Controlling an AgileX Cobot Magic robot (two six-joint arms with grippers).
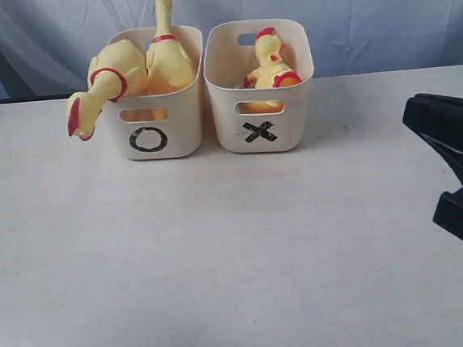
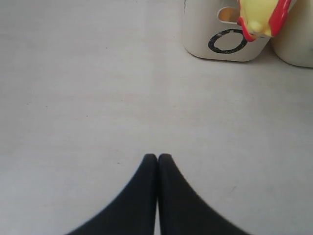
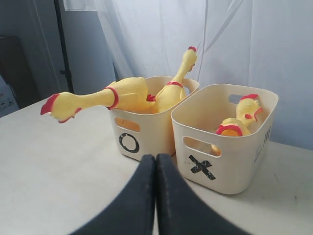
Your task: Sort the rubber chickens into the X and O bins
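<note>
Two cream bins stand side by side at the back of the table. The O bin (image 1: 154, 136) holds two rubber chickens: one (image 1: 102, 83) droops over its left rim with its head hanging outside, the other (image 1: 166, 53) stands with its neck pointing up. Inside the X bin (image 1: 262, 130) sits one chicken, partly hidden by the wall. My right gripper (image 3: 156, 157) is shut and empty, high over the table in front of the bins; it shows at the right edge (image 1: 456, 162). My left gripper (image 2: 157, 156) is shut and empty over bare table.
A pale curtain (image 1: 363, 8) hangs behind the bins. The white tabletop (image 1: 223, 263) stretches in front of the bins. A dark pole (image 3: 61, 44) stands beyond the table in the right wrist view.
</note>
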